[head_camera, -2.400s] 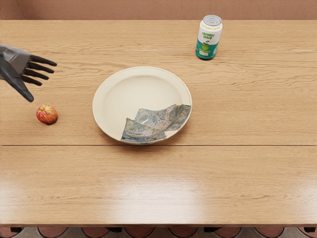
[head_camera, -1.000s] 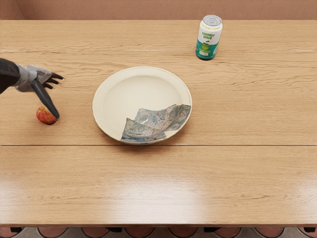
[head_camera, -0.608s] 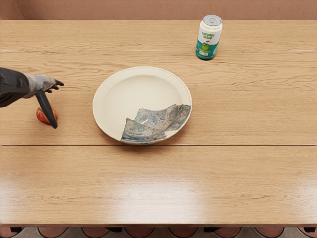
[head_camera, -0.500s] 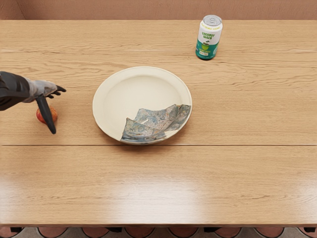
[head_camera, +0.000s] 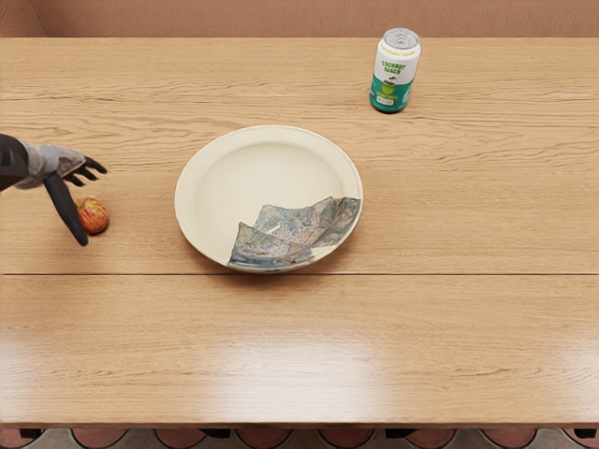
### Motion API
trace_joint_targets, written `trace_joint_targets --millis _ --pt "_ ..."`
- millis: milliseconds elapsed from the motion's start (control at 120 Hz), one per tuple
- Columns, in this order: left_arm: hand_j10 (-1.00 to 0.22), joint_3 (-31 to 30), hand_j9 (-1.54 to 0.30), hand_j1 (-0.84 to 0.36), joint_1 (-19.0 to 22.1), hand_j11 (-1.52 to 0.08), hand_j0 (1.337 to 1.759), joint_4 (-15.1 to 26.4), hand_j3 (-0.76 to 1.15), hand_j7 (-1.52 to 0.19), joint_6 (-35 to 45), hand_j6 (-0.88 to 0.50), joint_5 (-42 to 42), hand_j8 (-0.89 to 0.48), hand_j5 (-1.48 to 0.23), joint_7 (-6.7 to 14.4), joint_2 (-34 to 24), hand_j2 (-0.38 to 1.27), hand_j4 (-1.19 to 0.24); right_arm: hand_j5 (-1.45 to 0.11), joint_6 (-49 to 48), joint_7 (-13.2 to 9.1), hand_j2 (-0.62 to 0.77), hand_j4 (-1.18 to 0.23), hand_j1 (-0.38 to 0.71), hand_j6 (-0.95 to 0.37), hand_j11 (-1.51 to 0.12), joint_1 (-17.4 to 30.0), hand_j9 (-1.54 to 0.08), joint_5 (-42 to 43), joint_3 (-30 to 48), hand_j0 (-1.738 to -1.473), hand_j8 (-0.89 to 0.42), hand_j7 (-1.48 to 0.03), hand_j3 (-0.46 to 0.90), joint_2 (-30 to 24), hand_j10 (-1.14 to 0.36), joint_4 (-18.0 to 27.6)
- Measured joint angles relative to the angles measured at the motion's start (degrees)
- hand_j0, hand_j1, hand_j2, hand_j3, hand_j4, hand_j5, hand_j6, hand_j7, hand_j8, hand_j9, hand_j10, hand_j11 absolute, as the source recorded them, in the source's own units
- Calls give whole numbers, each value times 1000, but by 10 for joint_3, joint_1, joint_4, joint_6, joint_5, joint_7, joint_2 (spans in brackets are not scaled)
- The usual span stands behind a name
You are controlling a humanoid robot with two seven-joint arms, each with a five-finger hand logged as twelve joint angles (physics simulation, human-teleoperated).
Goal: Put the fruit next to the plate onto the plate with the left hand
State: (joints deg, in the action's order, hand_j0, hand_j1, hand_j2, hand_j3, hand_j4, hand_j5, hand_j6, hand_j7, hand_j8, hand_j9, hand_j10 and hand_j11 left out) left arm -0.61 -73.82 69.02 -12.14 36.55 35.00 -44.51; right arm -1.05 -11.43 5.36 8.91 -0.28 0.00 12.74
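Observation:
A small red apple lies on the wooden table, left of a cream plate with a blue-grey patterned patch on its near right side. My left hand comes in from the left edge and hovers at the apple's left side. Its fingers are spread; the long black thumb points down just left of the apple and covers its left edge. The other fingers reach out above the fruit. Nothing is grasped. The right arm does not show.
A green and white drink can stands upright at the back, right of the plate. The table's front edge runs along the bottom of the picture.
My left hand came down from above to the apple, swept its thumb across the fruit, then drew back left. The apple has stayed in place.

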Motion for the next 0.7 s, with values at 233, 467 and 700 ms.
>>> trace_joint_targets --millis 233,467,700 --pt "-138 -3 -174 190 9 -174 1658 -17 0 -174 25 -140 1 -139 -175 0 8 28 -139 -29 0 0 -4 -22 -322 -22 -29 0 -29 0 0 -1658 -22 -29 0 0 -22 0" --pt "-150 -4 -190 176 28 -189 1658 -33 0 -190 70 -151 1 -151 -190 0 31 31 -150 -29 0 0 -4 -22 -322 -22 -29 0 -29 0 0 -1658 -22 -29 0 0 -22 0" --pt "-153 -5 -195 171 34 -194 1658 -34 0 -195 104 -155 1 -155 -195 0 38 32 -154 -29 0 0 -4 -22 -322 -22 -29 0 -29 0 0 -1658 -22 -29 0 0 -22 0"
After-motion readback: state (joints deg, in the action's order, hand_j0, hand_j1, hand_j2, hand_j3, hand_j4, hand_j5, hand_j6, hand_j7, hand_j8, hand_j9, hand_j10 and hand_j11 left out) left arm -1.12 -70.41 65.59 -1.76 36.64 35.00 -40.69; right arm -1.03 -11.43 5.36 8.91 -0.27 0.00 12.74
